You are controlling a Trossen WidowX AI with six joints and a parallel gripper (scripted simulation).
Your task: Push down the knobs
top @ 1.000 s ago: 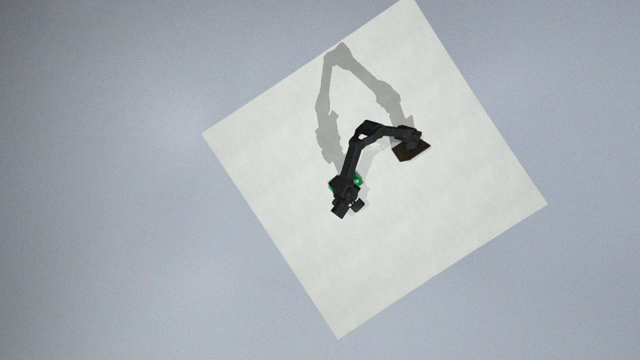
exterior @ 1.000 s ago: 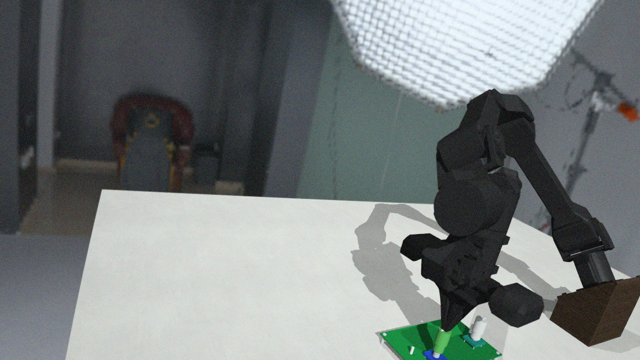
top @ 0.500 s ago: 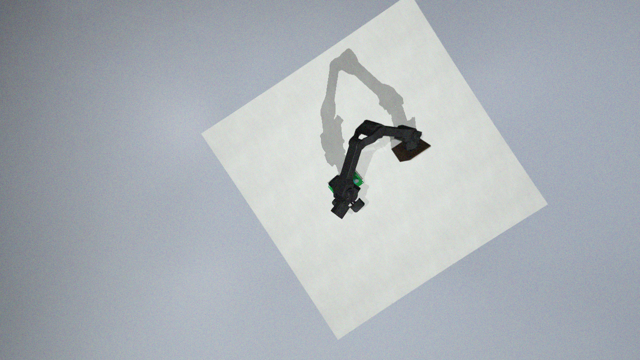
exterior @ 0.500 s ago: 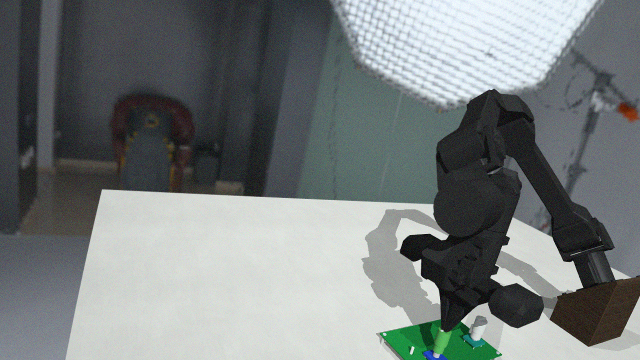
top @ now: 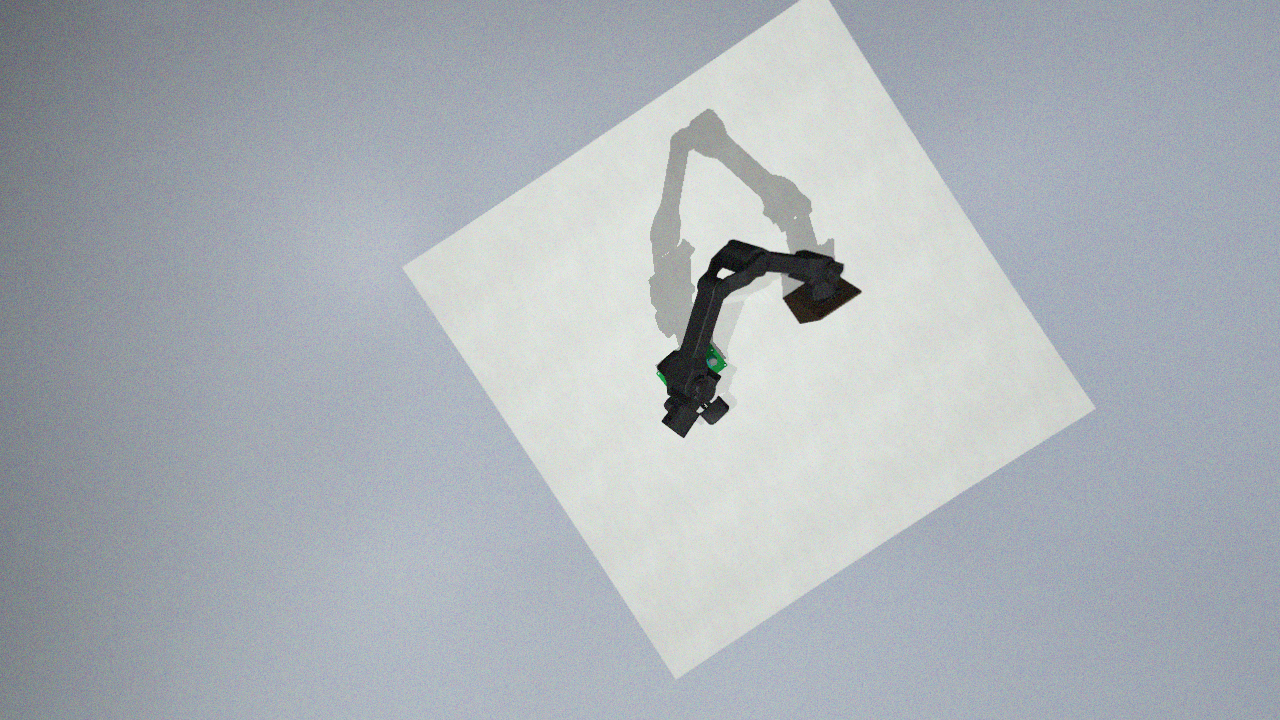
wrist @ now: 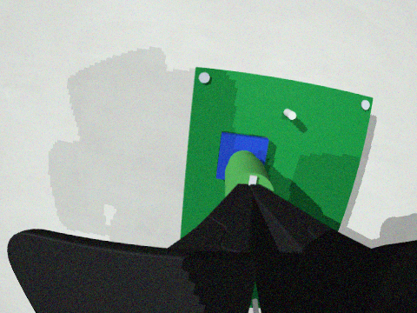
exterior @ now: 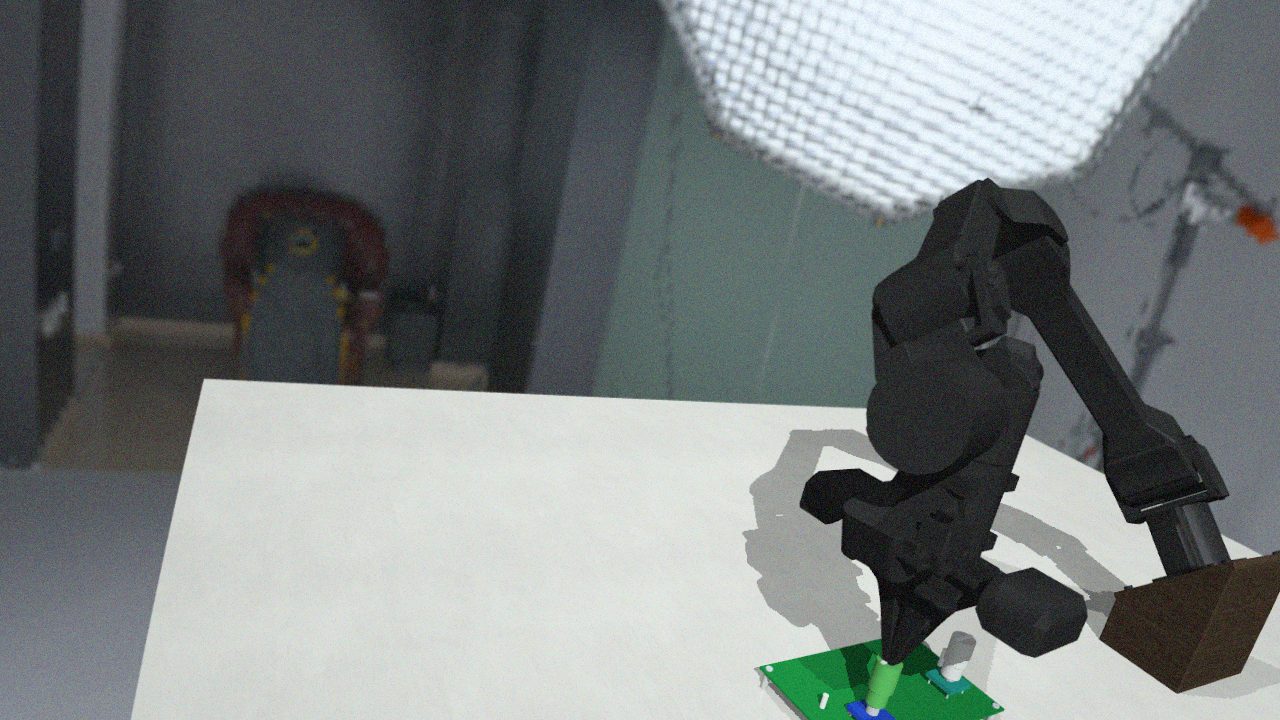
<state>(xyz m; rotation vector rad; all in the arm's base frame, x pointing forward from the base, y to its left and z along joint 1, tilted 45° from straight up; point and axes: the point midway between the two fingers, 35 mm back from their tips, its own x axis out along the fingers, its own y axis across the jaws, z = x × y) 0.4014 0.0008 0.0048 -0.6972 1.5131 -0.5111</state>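
Presently catalogued, one white table (exterior: 429,537) bearing the following items.

Item: green circuit board (wrist: 325,122), flat on short white legs, near the bottom of the exterior view; white leg tops show at two of its corners in the wrist view.

Item: light green knob (exterior: 881,680), upright on a blue potentiometer (wrist: 232,148) toward the board's left half as the wrist camera sees it.

Item: pale grey knob (exterior: 957,651), upright on a teal potentiometer (exterior: 947,682), just beside the green one and apart from the gripper.

Item: small white peg (wrist: 290,115), standing alone on the board's far portion.

Item: black gripper (exterior: 899,658), pointing straight down, jaws fully closed with nothing between them, the joined tip resting on top of the light green knob.

Item: dark brown base block (exterior: 1190,626), at the table's right, carrying the arm.

Item: large mesh light panel (exterior: 895,80), overhead behind the arm.
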